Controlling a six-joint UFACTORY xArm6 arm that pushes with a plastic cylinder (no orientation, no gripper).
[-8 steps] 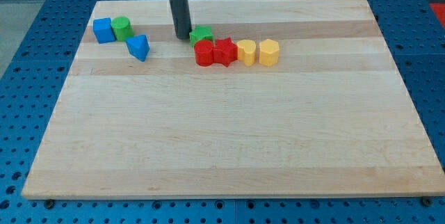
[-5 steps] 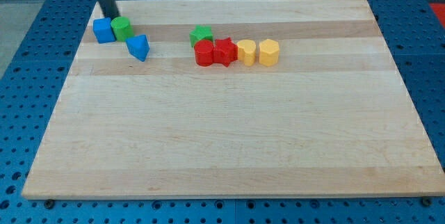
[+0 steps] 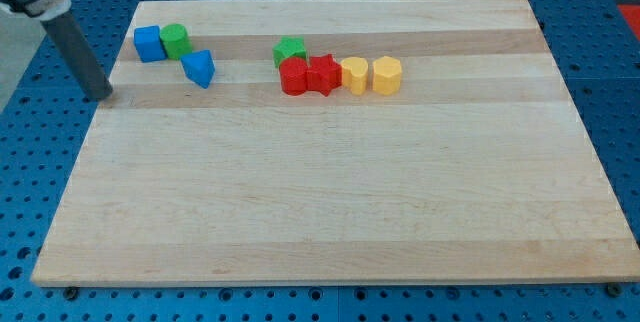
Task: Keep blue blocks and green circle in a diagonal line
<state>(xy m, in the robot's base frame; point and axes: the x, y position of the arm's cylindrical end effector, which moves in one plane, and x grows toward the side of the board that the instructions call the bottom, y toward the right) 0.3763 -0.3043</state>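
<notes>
Rod ends at my tip (image 3: 101,96), sitting right at the left edge of the wooden board (image 3: 330,212), below and to the view's left of the blue cluster, clear of every block. No fingers or jaws on this thing, just a plain dark rod, so nothing gripped. Up in the top-left corner: blue cube (image 3: 149,43) with the green circle (image 3: 175,39) touching its right side, pretty much side by side in a flat row. Blue triangle-ish block (image 3: 199,67) just below and right of the green circle, very close, maybe barely touching, hard to call. So green circle to blue triangle runs on a slant down to the right, while blue cube to green circle stays level. Between tip and blue cube only bare wood, nothing blocking. Further toward the middle of the top edge, well apart from the blue stuff: green star (image 3: 290,51) tucked just above a red cylinder (image 3: 294,77), then red star (image 3: 323,73), yellow block (image 3: 354,75) and yellow hexagon (image 3: 387,75) packed in a tight row, each touching the next. Blue perforated table (image 3: 30,162) all around the board.
</notes>
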